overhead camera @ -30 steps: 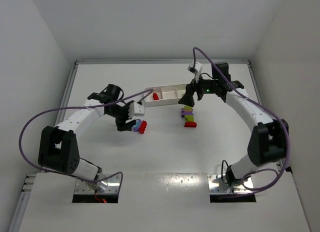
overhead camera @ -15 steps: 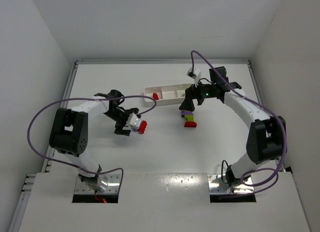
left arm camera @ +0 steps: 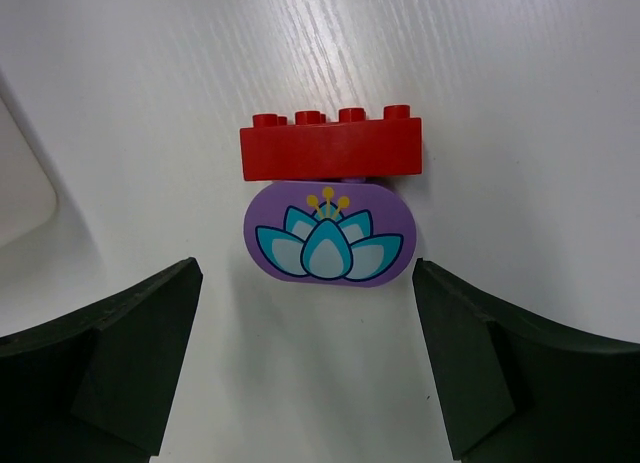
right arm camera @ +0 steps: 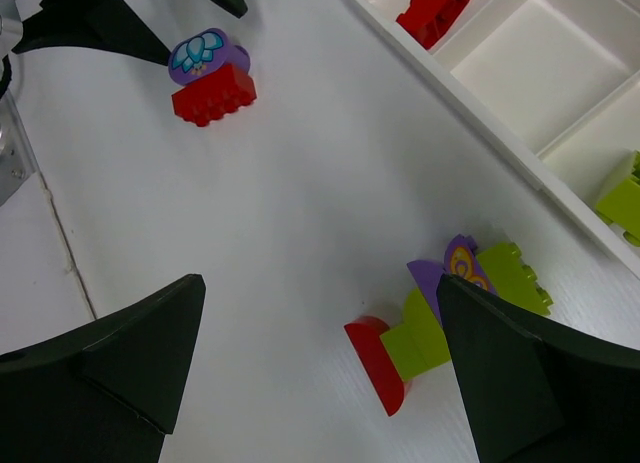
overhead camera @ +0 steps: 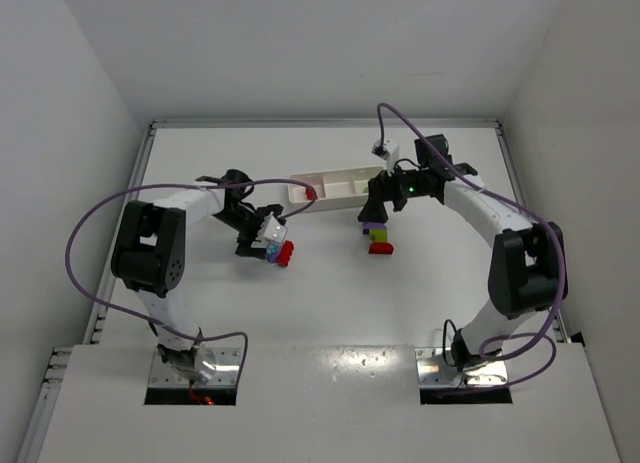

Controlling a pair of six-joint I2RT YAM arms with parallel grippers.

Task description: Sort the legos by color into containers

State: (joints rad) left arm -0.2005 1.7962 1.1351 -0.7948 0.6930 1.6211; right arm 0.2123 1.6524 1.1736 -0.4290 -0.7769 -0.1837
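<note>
A red brick point(left arm camera: 330, 148) is joined to a purple piece point(left arm camera: 328, 233) printed with a lotus; the pair lies on the table point(overhead camera: 330, 303), left of centre, well clear of every edge; the left gripper point(overhead camera: 266, 245) is low over it, jaws spread wide to either side of the purple piece, touching nothing.

A second clump point(right arm camera: 450, 303) of purple, yellow-green and red bricks lies near the table's centre, just on the near side of the tray point(overhead camera: 345, 196); the right gripper point(overhead camera: 374, 208) hovers over it, jaws also spread, empty.

The tray sits towards the far edge, about midway along it; its left compartment holds a loose red point(right arm camera: 433, 8), the middle one looks empty, the right one holds a green brick point(right arm camera: 625, 201).

The sorting looks only begun; the step in hand appears to be the left arm's pick of the red and purple pair. The next move probably calls for closing on the purple piece; since the two colours are stuck together, they would need pulling apart, perhaps with the other arm's help, before each goes to its own compartment.
</note>
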